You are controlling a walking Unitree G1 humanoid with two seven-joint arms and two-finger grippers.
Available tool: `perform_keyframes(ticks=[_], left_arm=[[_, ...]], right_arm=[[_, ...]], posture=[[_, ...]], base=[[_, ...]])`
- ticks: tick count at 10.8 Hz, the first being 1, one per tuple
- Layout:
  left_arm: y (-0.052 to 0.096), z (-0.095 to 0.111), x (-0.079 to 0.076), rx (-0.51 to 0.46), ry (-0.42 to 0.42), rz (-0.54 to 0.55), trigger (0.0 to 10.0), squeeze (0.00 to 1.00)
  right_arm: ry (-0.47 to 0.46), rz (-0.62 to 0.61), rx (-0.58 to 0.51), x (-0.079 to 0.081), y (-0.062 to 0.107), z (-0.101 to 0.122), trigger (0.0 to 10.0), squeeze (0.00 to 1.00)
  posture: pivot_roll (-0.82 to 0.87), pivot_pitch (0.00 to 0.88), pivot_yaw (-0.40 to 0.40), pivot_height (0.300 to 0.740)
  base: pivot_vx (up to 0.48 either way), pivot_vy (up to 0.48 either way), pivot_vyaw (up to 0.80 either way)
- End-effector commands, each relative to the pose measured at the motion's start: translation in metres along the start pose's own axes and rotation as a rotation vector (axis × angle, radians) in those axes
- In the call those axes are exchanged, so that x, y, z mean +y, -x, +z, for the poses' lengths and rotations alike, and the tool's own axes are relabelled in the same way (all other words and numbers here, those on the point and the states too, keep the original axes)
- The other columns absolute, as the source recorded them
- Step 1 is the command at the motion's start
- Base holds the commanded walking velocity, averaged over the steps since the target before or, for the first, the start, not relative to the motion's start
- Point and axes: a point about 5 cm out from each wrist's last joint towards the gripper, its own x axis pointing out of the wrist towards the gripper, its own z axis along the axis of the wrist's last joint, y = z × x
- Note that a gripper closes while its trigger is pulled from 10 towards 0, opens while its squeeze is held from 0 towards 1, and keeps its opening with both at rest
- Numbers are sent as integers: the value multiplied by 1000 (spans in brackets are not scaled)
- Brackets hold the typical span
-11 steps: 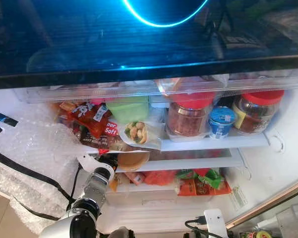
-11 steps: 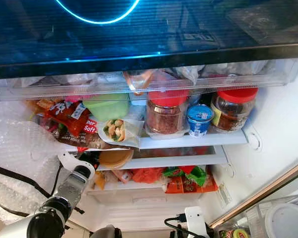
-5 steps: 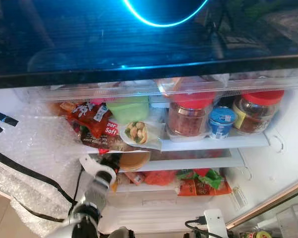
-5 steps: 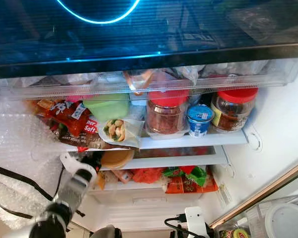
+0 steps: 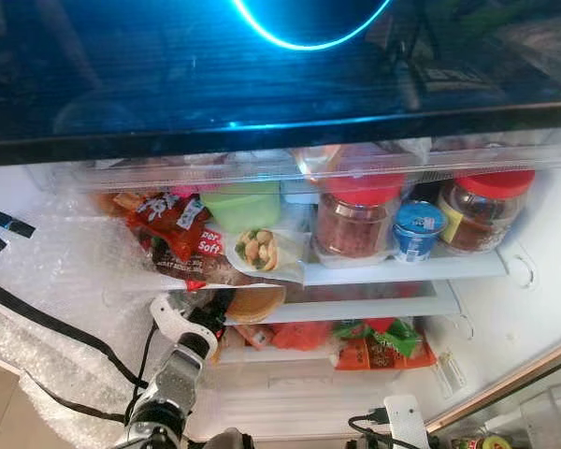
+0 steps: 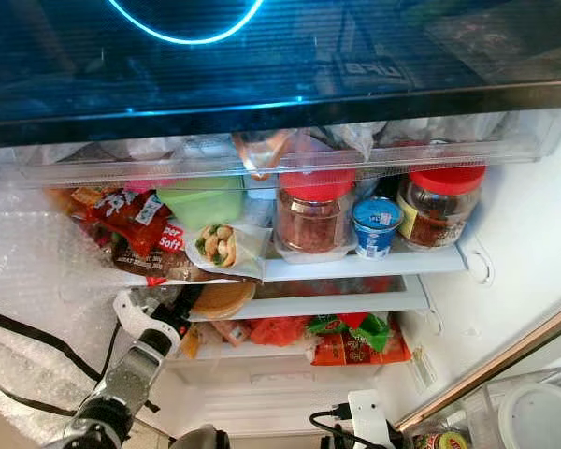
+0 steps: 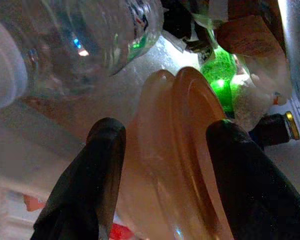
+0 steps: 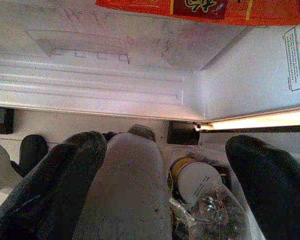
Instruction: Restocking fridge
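Fridge (image 5: 533, 243) open, seen from the head cam. Far left: bubble wrap (image 5: 47, 309) w/ a black strap across it. Left arm reaches up into the lower shelf area; left claw (image 7: 162, 165) sits at the brown round container (image 5: 252, 301), fingers (image 7: 97, 175) apart w/ the container's rim between them; can't tell if they touch it. In the left wrist view a clear bottle (image 7: 75, 45) lies just above the container.

Upper shelf (image 5: 402, 271), L to R: red snack bags (image 5: 173, 224), green tub (image 5: 243, 204), wrapped sandwich (image 5: 260, 249) in front of the tub, big red-lid jar (image 5: 357, 220), small blue-top cup (image 5: 417, 227), 2nd red-lid jar (image 5: 481, 208) at the far right.

Lower shelf: orange and green packets (image 5: 379, 341) right of the container.

Right claw (image 8: 162, 180) in its wrist view: fingers (image 8: 265, 185) wide apart, holding nothing, low by the fridge's bottom front, w/ a white-lid item (image 8: 196, 180) beneath.
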Motion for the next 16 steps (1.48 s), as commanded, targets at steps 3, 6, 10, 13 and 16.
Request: perform_keyframes(ticks=[3,6,10,13,16], left_arm=[[10,1,6,18,-2,-12,10000,0],[18,0,3,43,-26,-49,10000,0],[27,1,1,54,-25,-52,10000,0],[35,-1,0,76,-6,-50,10000,0],[35,-4,1,95,42,-52,10000,0]], right_arm=[[-5,7,81,2,4,-21,10000,0],[-1,10,82,4,4,-21,10000,0],[-2,9,81,4,4,-20,10000,0],[3,10,78,4,4,-19,10000,0],[6,12,75,5,3,-18,10000,0]], posture=[[-2,51,62,670],[0,50,61,670],[-2,48,64,670],[1,39,64,670],[-1,39,64,670]], base=[[0,0,0],[0,0,0],[0,0,0],[0,0,0],[0,0,0]])
